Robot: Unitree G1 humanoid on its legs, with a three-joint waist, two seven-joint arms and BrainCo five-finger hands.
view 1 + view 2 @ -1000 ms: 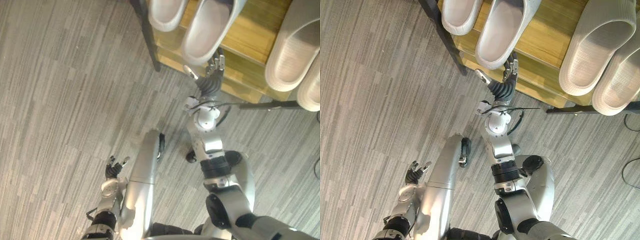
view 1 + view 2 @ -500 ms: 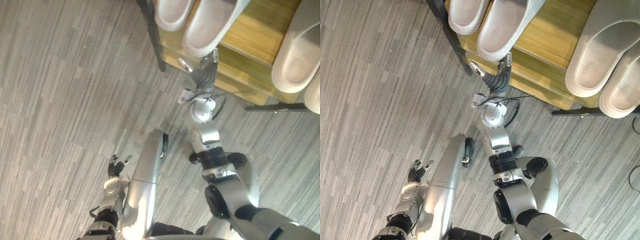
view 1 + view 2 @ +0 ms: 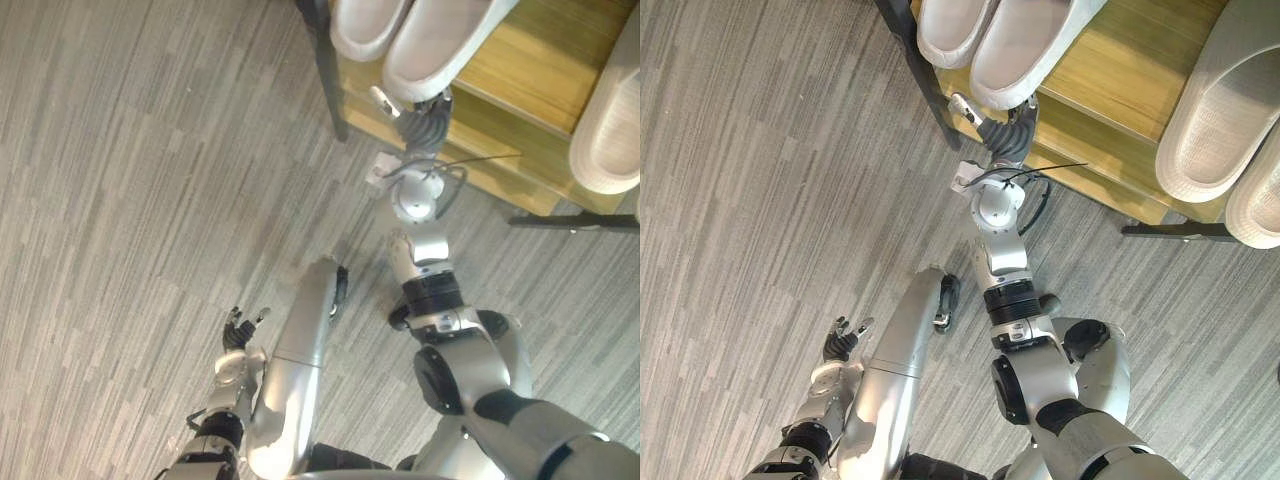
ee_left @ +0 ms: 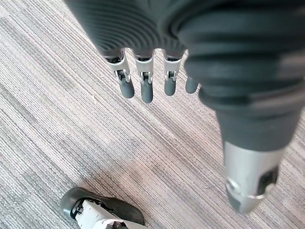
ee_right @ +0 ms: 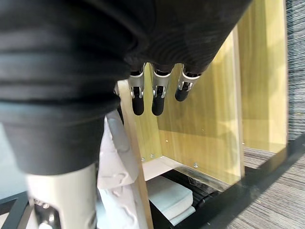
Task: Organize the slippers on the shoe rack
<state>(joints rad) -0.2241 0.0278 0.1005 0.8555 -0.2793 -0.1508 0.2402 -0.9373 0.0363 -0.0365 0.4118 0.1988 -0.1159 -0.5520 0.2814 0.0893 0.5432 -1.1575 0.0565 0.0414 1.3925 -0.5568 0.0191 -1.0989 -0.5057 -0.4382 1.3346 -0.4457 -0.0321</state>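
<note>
Rack: a wooden shoe rack (image 3: pixel 1110 70) with a black frame stands at the far edge of the eye views, on a grey carpet floor (image 3: pixel 760 180).
Slippers: four pale slippers lie on the top shelf. The left pair (image 3: pixel 950 25) lies side by side with heels overhanging the front edge. The right pair (image 3: pixel 1215 110) lies well apart from it.
Right hand (image 3: pixel 1008 135): raised to the shelf edge, just beneath the heel of the left pair's inner slipper (image 3: pixel 1025 45). Its fingers (image 5: pixel 157 95) are straight and hold nothing.
Left hand (image 3: pixel 843 338): hangs low over the carpet, fingers (image 4: pixel 145 81) relaxed and empty.
Progress: likely near the end. All visible slippers are paired on the rack, and the overhanging heels may need a push inward.
Hard to tell: the slippers' toes are cut off. Whether the right fingertips touch the heel cannot be told. Pale shapes by the lower shelf in the right wrist view are unclear.
</note>
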